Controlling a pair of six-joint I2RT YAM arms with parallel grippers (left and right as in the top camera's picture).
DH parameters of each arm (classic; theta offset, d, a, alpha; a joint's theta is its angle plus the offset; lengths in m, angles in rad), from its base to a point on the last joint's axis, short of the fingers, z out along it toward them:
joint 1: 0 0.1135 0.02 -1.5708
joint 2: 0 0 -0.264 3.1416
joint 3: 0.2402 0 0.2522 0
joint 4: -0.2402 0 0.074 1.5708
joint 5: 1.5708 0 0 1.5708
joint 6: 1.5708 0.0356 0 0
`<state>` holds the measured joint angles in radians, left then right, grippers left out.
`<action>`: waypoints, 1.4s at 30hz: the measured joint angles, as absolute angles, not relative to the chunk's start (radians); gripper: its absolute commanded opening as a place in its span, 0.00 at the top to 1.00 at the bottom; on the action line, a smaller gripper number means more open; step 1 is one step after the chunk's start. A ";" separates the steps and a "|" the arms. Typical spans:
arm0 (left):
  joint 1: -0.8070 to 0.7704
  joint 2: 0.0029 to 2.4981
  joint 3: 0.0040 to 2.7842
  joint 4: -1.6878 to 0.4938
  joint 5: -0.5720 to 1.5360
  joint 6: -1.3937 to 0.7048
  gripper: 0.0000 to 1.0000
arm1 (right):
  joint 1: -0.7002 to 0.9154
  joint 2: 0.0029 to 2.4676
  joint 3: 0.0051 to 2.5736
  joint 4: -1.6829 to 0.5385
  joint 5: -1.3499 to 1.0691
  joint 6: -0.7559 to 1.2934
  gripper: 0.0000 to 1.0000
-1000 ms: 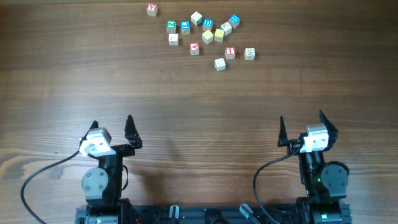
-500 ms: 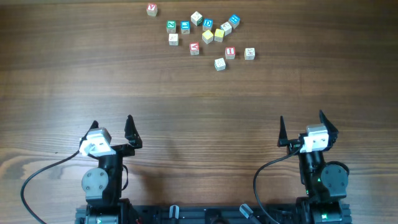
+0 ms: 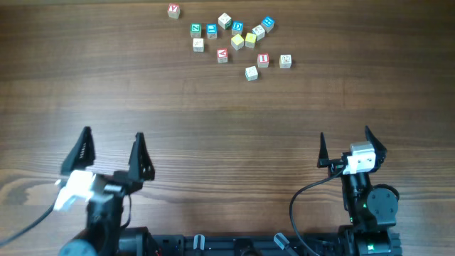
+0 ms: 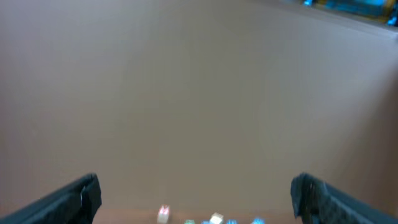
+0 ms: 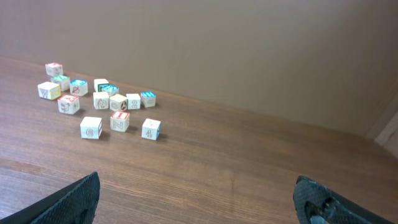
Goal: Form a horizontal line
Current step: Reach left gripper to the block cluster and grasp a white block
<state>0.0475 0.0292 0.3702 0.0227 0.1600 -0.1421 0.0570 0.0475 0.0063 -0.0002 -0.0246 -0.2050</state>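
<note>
Several small wooden alphabet cubes (image 3: 237,41) lie scattered in a loose cluster at the far middle of the table, not in a row. Among them are a red A cube (image 3: 222,55) and a red I cube (image 3: 263,60), with cream cubes (image 3: 251,72) around them. The right wrist view shows the cluster (image 5: 101,99) far ahead to the left. The left wrist view is blurred, with cubes (image 4: 163,213) only at its bottom edge. My left gripper (image 3: 112,135) and right gripper (image 3: 344,135) stand open and empty near the front edge, far from the cubes.
One red-lettered cube (image 3: 173,11) sits apart at the far left of the cluster. Blue-lettered cubes (image 3: 267,23) and plain yellow cubes (image 3: 250,39) are mixed in. Bare wood (image 3: 227,128) lies between the grippers and the cubes. A wall stands behind the table in the right wrist view.
My left arm has risen and swung left, so its gripper looks larger and its camera view is blurred. The right arm and the cubes have not moved.
</note>
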 measured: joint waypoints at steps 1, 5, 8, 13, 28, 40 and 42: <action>0.047 0.064 0.483 -0.038 0.174 -0.139 0.00 | 0.057 0.047 0.006 -0.001 -0.025 -0.207 0.00; 0.047 0.349 0.950 -0.310 0.194 -0.135 0.00 | 0.057 0.047 0.006 -0.001 -0.025 -0.207 0.00; 0.047 0.731 1.425 -0.623 0.212 -0.127 0.00 | 0.057 0.047 0.006 0.000 -0.025 -0.207 0.00; 0.047 1.361 2.139 -0.936 0.262 -0.123 0.00 | 0.057 0.048 0.006 -0.001 -0.025 -0.207 0.00; -0.009 2.391 2.474 -0.941 0.286 -0.123 0.96 | 0.057 0.047 0.006 0.000 -0.025 -0.207 0.00; -0.183 2.584 2.452 -0.958 0.142 -0.117 0.51 | 0.057 0.047 0.006 0.000 -0.025 -0.207 0.00; -0.189 2.584 2.438 -0.957 0.137 -0.117 0.53 | 0.057 0.047 0.006 0.000 -0.025 -0.207 0.00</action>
